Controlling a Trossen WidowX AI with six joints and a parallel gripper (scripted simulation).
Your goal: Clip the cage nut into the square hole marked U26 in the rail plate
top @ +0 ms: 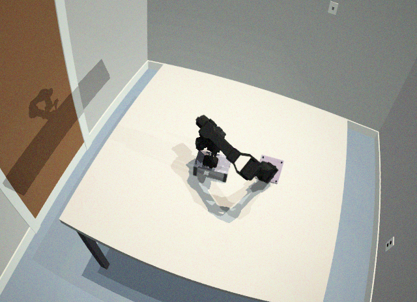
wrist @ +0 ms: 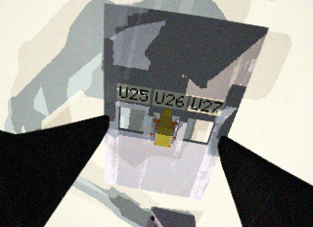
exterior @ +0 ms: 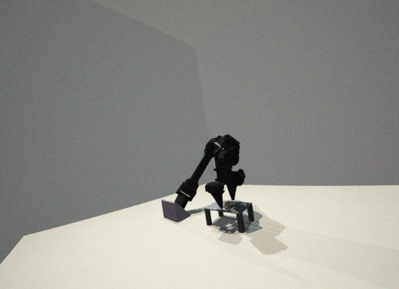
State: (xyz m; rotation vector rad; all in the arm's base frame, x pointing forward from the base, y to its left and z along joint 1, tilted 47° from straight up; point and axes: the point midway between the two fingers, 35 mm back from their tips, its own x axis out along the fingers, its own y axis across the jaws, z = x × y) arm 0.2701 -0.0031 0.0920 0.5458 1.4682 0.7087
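Note:
The rail plate stands on short dark legs, with labels U25, U26 and U27 beside its square holes. The yellow cage nut is at the U26 hole, with small orange and grey parts showing at its sides. It looks roughly upright in the exterior view. How its wings sit below the plate is hidden. My gripper points down and is wide open, one finger on each side of the nut, with clear gaps between. In the top view the nut cannot be made out.
The arm's base stands on a purple mounting block, on the same pale table as the plate. The fingertips are close to the plate's outer edges in the wrist view. The open U25 and U27 holes flank the nut.

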